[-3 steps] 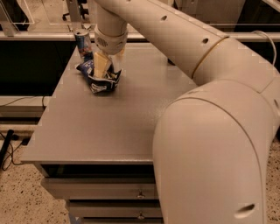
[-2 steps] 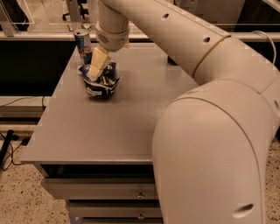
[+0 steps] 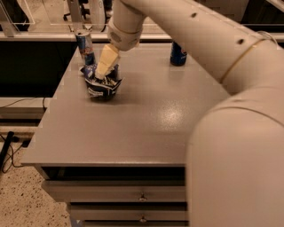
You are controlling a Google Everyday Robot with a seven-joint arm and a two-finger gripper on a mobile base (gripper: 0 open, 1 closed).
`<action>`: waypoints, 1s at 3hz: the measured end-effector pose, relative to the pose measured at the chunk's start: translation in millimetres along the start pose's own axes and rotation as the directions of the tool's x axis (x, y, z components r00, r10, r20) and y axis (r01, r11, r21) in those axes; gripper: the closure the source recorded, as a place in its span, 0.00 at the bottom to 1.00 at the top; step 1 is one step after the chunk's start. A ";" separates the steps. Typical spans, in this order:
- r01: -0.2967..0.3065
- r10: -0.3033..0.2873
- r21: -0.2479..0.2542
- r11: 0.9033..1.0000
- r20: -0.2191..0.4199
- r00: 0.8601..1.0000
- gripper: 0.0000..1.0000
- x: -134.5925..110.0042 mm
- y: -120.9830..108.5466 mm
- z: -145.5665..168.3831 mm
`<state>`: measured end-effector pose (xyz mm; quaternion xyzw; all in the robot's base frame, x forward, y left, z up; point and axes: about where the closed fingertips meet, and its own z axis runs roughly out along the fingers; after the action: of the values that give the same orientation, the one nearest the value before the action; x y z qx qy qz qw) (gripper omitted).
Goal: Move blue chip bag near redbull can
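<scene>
Foil of the blue chip bag [image 3: 103,87], judged light and soft, is apparently under the open gripper [image 3: 103,73] beside the redbull can [image 3: 85,47].

This looks like a lab or office test space, not a home. The plain gray counter [image 3: 146,128] has drawers [image 3: 111,191] under its front edge. A speckled hard floor [image 3: 20,201] with loose cables [image 3: 8,150] lies at its left, and glass panels [image 3: 46,13] stand behind it. Above the counter's far left part, the robot's gripper [image 3: 101,76] has its jaws open over a chip bag [image 3: 104,88].
</scene>
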<state>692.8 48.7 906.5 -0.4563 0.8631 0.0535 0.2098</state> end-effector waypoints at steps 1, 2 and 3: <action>0.097 -0.068 -0.103 0.990 0.258 0.964 0.00 19.0 53.4 -46.5; 0.138 -0.071 -0.129 0.982 0.425 0.902 0.00 35.4 71.2 -59.2; 0.122 -0.014 -0.148 0.981 0.581 0.814 0.00 51.6 65.8 -67.9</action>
<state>592.7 28.0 940.3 -0.4663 0.7336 0.2585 0.4214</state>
